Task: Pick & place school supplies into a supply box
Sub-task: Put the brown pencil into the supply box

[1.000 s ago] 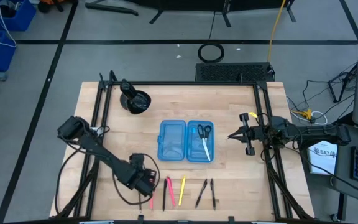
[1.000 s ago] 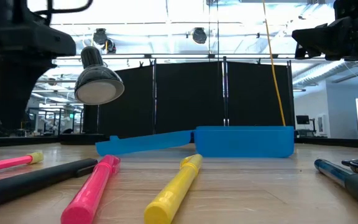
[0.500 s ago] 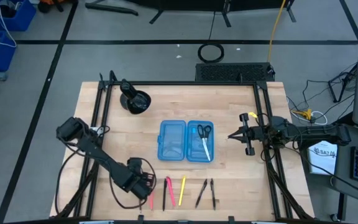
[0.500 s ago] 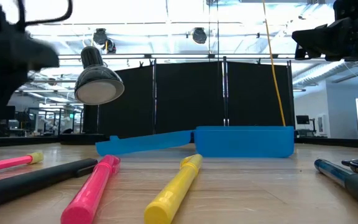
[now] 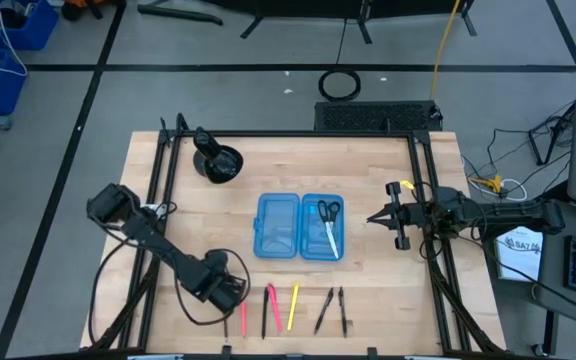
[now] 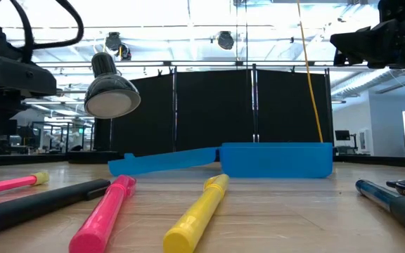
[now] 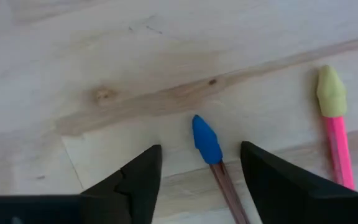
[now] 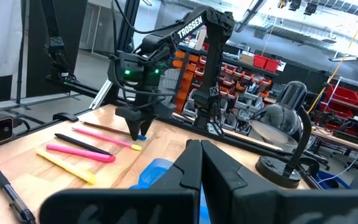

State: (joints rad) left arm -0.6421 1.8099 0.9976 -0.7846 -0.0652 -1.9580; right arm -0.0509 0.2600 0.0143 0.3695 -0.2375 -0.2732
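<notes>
Down near the front edge of the worktop (image 5: 368, 180), toward its left corner, the left gripper (image 7: 197, 171) is hovering with fingers apart, straddling a brown pencil's blue eraser tip (image 7: 206, 139). Beside it is lying a pink pencil (image 7: 337, 143). Mid-table, the blue pencil case (image 5: 298, 226) is sitting open, holding scissors (image 5: 328, 211). By the right edge, the right gripper (image 5: 375, 218) is waiting, fingers together.
</notes>
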